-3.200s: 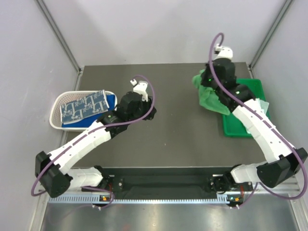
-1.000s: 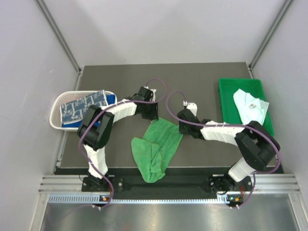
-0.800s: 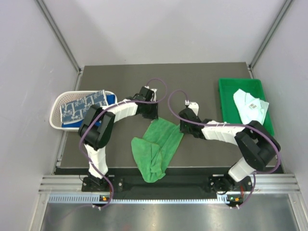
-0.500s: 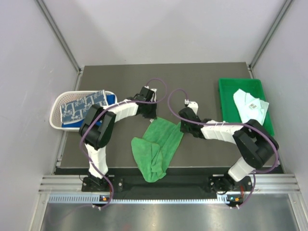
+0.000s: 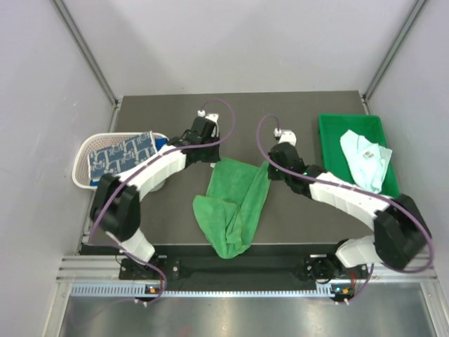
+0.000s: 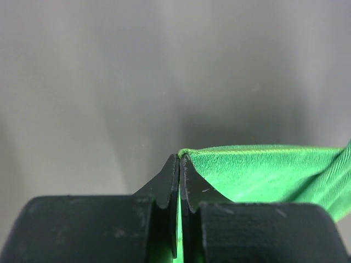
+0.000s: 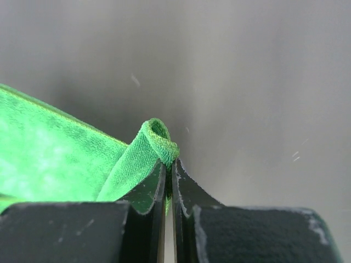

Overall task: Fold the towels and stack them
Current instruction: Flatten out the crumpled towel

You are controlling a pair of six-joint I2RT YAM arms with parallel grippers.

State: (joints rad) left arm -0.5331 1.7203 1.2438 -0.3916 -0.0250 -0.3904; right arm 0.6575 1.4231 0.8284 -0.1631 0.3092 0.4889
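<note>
Two far corners of the bright green terry-cloth towel (image 5: pixel 235 203) are clamped, one by the left gripper (image 6: pixel 179 164), one by the right gripper (image 7: pixel 169 164), likely for pulling it flat; the rest is draped toward the near edge of the dark table (image 5: pixel 280 116).

Nothing legible anywhere; small marks on the pale towel (image 5: pixel 366 161) are too tiny to read

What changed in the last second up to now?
The left claw and right claw shut on the two far corners of the green towel and drew that edge away from the arm bases, stretching it straighter. The printed towel in the basket and the pale towel in the tray stayed put.
</note>
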